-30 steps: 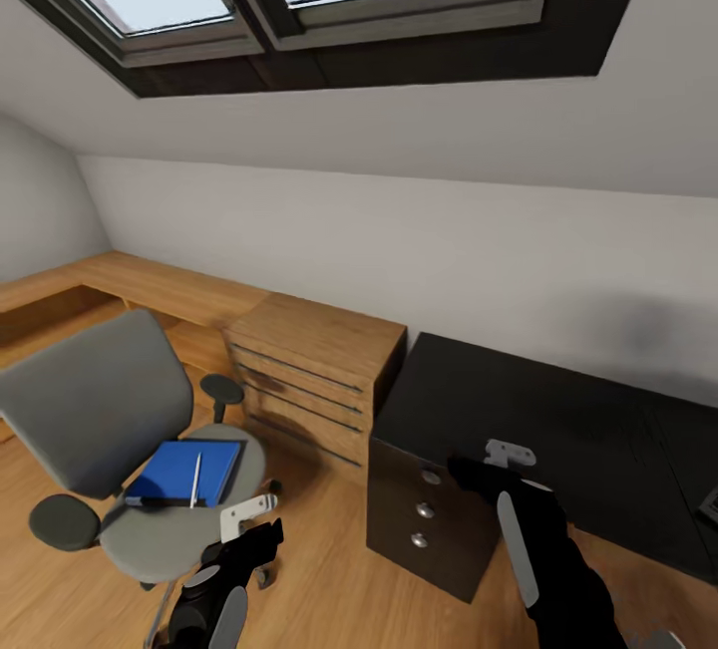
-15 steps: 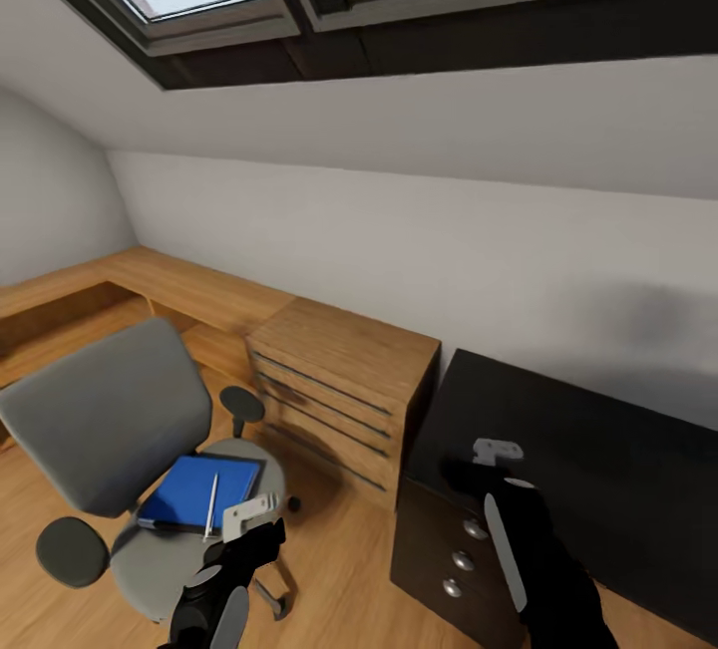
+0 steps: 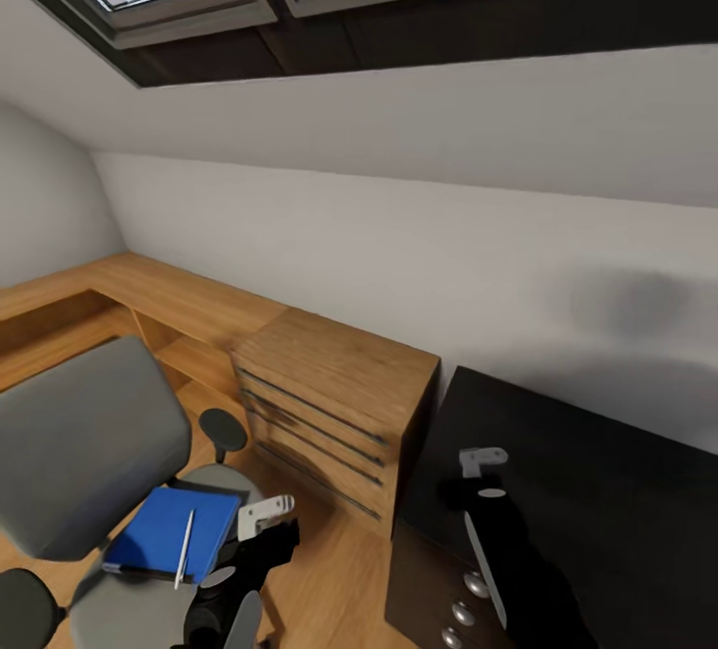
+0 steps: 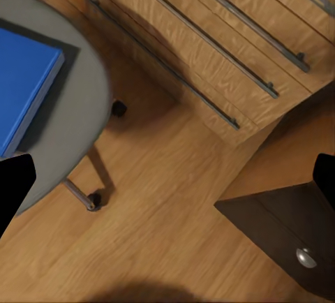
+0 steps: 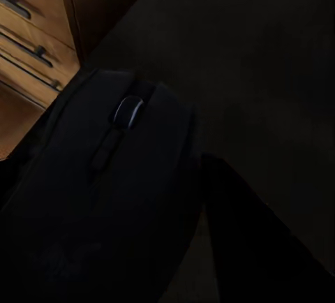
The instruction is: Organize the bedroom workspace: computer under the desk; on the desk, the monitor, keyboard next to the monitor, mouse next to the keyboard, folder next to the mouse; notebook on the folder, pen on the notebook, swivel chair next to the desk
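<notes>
The grey swivel chair [image 3: 85, 440] stands at the lower left. On its seat lies a blue flat item [image 3: 160, 532], the folder or the notebook, I cannot tell which, with the white pen [image 3: 184, 547] on top. Its blue edge [image 4: 24, 86] also shows in the left wrist view. My left gripper [image 3: 267, 529] hangs open beside the seat's right edge, above the wood floor. Over the near corner of the black desk [image 3: 598, 489], my right gripper [image 3: 469, 485] is shut on the black mouse [image 5: 118, 170]. Computer, monitor and keyboard are out of view.
A low light-wood cabinet [image 3: 339, 395] with long handles stands between chair and desk, its side against the desk. The desk's black drawer unit [image 3: 464, 594] with round knobs is below my right arm. A wooden bench [image 3: 150, 295] runs along the sloped wall under roof windows.
The whole picture has shifted, so the camera has moved: chair and cabinet now sit lower and nearer. Both grippers keep their pose, and the right still holds the mouse.
</notes>
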Robot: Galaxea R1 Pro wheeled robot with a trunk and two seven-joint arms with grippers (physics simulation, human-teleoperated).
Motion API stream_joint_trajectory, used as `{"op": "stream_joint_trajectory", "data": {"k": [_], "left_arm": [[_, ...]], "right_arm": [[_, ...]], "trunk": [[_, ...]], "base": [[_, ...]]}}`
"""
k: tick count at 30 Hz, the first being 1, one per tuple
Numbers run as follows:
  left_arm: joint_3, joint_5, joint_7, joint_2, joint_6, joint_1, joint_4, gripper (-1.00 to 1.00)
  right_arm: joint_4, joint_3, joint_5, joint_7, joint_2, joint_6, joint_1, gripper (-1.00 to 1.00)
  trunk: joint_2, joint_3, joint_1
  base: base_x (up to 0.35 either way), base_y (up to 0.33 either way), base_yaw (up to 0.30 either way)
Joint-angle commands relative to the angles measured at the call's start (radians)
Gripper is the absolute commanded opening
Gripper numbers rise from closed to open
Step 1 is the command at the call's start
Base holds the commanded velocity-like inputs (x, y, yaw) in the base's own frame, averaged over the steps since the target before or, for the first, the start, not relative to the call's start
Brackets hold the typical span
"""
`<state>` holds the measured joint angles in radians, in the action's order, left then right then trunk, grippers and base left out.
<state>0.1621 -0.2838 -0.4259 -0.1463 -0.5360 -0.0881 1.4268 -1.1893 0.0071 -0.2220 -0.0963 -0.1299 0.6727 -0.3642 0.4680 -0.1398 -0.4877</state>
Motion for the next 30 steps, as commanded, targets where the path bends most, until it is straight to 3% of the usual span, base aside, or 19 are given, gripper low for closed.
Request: {"op": "stream_joint_trajectory", "data": {"k": [1,4,11,16,25,30], "left_arm": [[0.002,-0.011,-0.010,0.000,-0.002,-0.001,0.001,1.00],[0.001,-0.011,-0.011,0.001,-0.002,-0.001,0.001,1.00],[-0.001,-0.013,-0.009,0.001,-0.003,-0.001,0.020,1.00],[-0.002,-0.034,-0.010,0.001,-0.002,-0.001,0.043,1.00],[-0.001,-0.040,-0.010,0.001,-0.003,-0.001,0.047,1.00],[-0.001,-0.041,-0.010,0.001,-0.004,-0.001,0.046,1.00]], "right_arm": [[0.017,0.002,0.002,-0.004,0.000,0.001,-0.001,-1.00],[0.097,0.005,0.004,-0.004,0.000,-0.034,-0.002,-1.00],[0.170,0.003,0.006,-0.002,0.000,-0.079,-0.005,-1.00],[0.256,0.001,0.007,0.000,0.002,-0.121,-0.013,-1.00],[0.295,-0.002,0.006,0.001,0.004,-0.169,-0.016,-1.00],[0.323,-0.004,0.006,0.001,0.006,-0.196,-0.025,-1.00]], "trunk": [[0.002,-0.002,-0.001],[0.002,-0.002,-0.001],[0.002,-0.002,-0.001],[0.016,-0.008,-0.008],[0.079,-0.036,-0.043],[0.079,-0.036,-0.043]], "base": [[0.106,-0.013,0.000],[0.206,-0.006,0.000],[0.083,-0.001,0.000],[0.004,0.000,0.000],[0.000,0.000,0.000],[0.000,0.000,0.000]]}}
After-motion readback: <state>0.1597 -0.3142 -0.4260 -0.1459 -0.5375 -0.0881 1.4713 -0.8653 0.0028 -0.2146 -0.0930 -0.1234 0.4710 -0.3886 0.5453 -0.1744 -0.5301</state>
